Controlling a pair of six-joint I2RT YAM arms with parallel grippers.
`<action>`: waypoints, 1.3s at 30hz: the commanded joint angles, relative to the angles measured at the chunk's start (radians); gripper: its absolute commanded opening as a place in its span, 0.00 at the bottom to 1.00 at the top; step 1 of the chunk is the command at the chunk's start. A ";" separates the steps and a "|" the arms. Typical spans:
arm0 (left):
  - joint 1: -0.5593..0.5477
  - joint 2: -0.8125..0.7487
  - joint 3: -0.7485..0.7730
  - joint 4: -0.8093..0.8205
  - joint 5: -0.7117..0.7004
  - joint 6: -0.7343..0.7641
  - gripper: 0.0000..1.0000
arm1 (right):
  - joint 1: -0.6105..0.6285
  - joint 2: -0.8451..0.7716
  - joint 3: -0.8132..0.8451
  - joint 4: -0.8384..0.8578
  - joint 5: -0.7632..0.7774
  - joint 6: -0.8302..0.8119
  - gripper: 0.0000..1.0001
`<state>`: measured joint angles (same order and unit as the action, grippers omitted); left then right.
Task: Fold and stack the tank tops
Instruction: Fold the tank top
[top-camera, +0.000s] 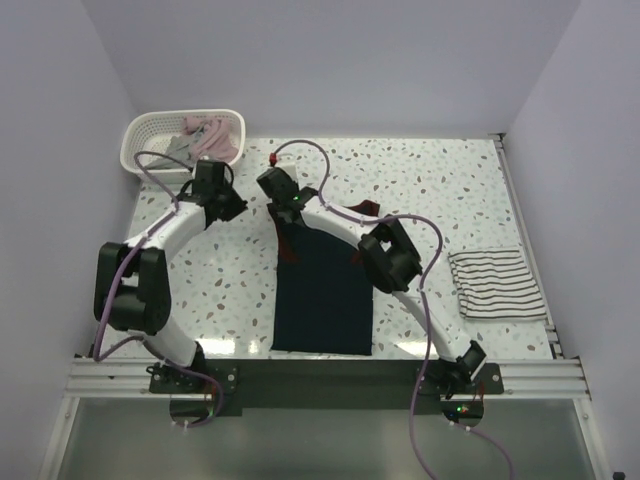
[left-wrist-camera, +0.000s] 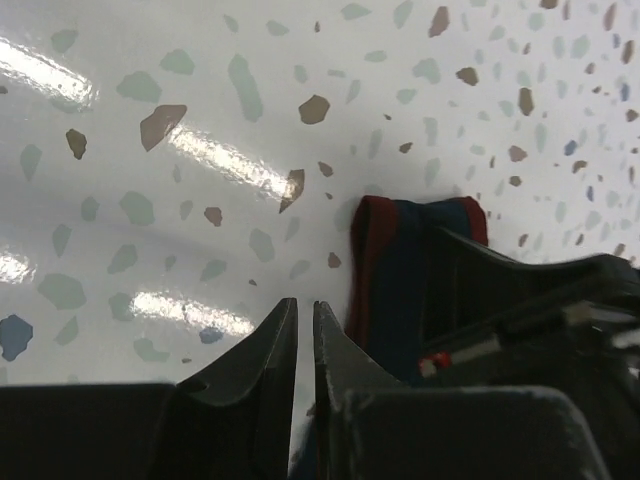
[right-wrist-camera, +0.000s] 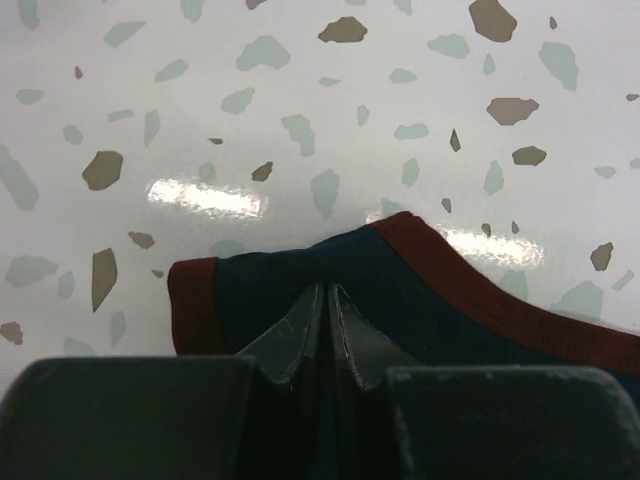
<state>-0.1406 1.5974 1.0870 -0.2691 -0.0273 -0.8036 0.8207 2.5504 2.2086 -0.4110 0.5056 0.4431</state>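
The right hand (right-wrist-camera: 328, 300) is pinched tight on a shoulder strap of the navy tank top (right-wrist-camera: 430, 290), its fingers meeting on the dark cloth just inside the red trim. The strap's end lies on the speckled worktop (right-wrist-camera: 300, 90).

The left hand (left-wrist-camera: 305, 318) is narrow, with only a sliver of gap between its fingers and nothing in it. It hangs over bare worktop just beside that red-edged strap, with the right hand's dark body close on its right.

From above, the navy tank top (top-camera: 325, 290) lies flat down the middle of the worktop, its body running toward the near edge, and the right arm reaches across it to its far end. A striped tank top (top-camera: 495, 283) lies folded near the right edge, well apart. A white basket (top-camera: 150, 130) at the far left corner holds pinkish and grey cloth (top-camera: 205, 138).
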 joint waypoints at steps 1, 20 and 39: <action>0.010 0.096 0.062 0.087 -0.017 -0.028 0.16 | -0.037 -0.085 -0.021 0.052 -0.016 0.049 0.09; -0.033 0.507 0.300 0.245 0.188 -0.023 0.14 | -0.129 -0.021 -0.050 0.113 -0.314 0.177 0.06; -0.060 0.432 0.332 0.277 0.308 -0.063 0.15 | -0.229 0.022 -0.104 0.222 -0.542 0.347 0.06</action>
<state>-0.2081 2.0861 1.3678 -0.0174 0.2592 -0.8539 0.6239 2.5492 2.1246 -0.2535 0.0330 0.7288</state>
